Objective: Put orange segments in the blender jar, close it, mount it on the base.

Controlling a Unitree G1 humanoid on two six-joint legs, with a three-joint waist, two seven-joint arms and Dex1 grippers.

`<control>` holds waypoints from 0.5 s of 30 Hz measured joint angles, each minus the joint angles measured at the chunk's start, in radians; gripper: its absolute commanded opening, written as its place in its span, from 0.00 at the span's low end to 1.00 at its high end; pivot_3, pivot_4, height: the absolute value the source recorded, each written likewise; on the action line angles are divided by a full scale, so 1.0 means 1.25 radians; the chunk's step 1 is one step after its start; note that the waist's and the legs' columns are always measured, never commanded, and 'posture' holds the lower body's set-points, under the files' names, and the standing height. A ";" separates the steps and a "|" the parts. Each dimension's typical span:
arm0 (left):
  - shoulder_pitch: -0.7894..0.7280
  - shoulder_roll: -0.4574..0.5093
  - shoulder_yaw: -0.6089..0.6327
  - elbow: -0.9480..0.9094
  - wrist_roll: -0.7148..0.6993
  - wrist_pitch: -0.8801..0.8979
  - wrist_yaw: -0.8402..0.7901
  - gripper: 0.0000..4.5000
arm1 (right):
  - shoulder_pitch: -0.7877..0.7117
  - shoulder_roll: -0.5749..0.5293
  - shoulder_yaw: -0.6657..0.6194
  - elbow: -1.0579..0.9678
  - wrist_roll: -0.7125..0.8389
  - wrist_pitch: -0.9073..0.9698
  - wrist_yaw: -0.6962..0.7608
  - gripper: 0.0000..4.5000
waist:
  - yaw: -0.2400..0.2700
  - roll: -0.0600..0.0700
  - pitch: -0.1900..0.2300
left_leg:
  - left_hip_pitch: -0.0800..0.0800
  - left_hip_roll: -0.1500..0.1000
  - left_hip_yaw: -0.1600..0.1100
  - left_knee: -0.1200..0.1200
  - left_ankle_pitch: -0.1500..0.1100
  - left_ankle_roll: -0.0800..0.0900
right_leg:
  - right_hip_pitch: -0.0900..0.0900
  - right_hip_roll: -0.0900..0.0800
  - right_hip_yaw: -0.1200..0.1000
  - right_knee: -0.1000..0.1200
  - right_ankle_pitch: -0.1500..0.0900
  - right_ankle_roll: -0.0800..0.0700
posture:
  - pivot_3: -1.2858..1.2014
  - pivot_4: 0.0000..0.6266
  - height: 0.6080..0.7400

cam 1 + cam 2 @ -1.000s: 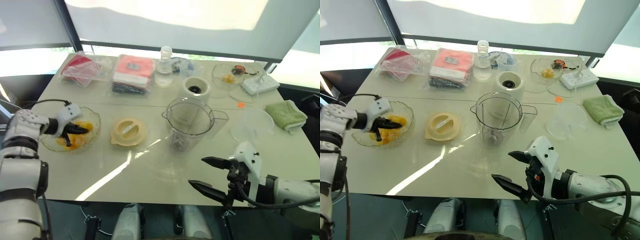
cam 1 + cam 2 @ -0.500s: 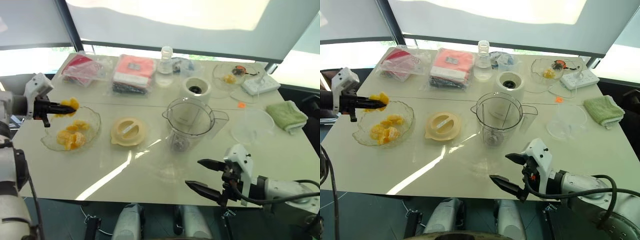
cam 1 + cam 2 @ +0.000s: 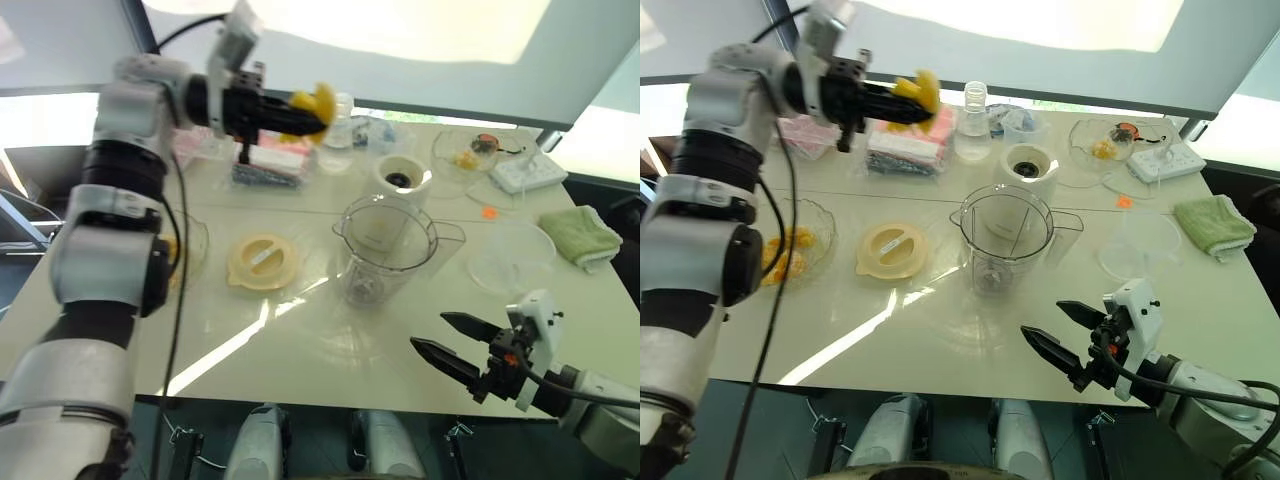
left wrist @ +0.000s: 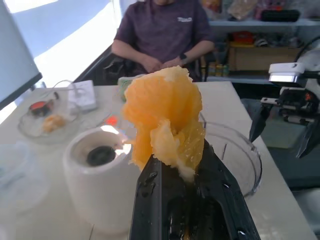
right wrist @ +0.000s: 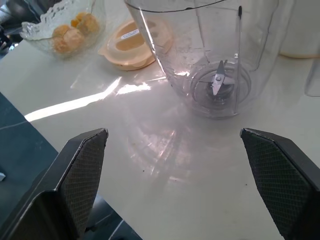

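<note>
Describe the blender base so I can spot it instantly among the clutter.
On the white table, find the big clear blender jar at centre. Just behind it stands the base, a short cream-white cylinder. Its dark round top socket sets it apart from the flat cream lid.

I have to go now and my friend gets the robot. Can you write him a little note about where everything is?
Left gripper: shut on an orange segment, held up in the air left of the blender jar.
Right gripper: open, empty, low by the near table edge in front of the jar.
Jar: upright on the table, open, no fruit inside.
More segments are in the glass bowl. Lid lies flat beside the jar. Base stands behind the jar.
Done: one segment picked up.
Left: drop it in, add the rest, close, mount.
</note>
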 measured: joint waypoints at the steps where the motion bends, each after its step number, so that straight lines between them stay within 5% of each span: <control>1: 0.000 -0.029 -0.005 0.006 0.005 -0.019 0.000 0.01 | 0.008 0.010 -0.001 -0.002 -0.001 -0.005 -0.007 1.00 | 0.001 0.000 0.000 | 0.000 0.000 0.000 0.000 0.000 0.000 | -0.001 0.000 0.000 0.002 0.000 0.000 | 0.52 0.24 1.00; 10: 0.032 -0.188 -0.044 0.083 0.096 -0.156 0.004 0.01 | 0.051 0.057 0.001 -0.053 -0.031 -0.032 -0.064 1.00 | 0.003 0.001 0.000 | 0.000 0.000 0.000 0.000 0.000 0.000 | -0.003 0.000 0.002 0.004 0.000 -0.001 | 0.52 0.24 1.00; 15: 0.064 -0.213 -0.058 0.117 0.138 -0.196 0.003 0.01 | 0.049 0.068 0.014 -0.062 -0.046 -0.040 -0.083 1.00 | 0.004 0.001 0.000 | -0.001 0.000 0.000 0.000 0.000 0.000 | -0.003 0.000 0.002 0.003 0.000 -0.001 | 0.52 0.24 1.00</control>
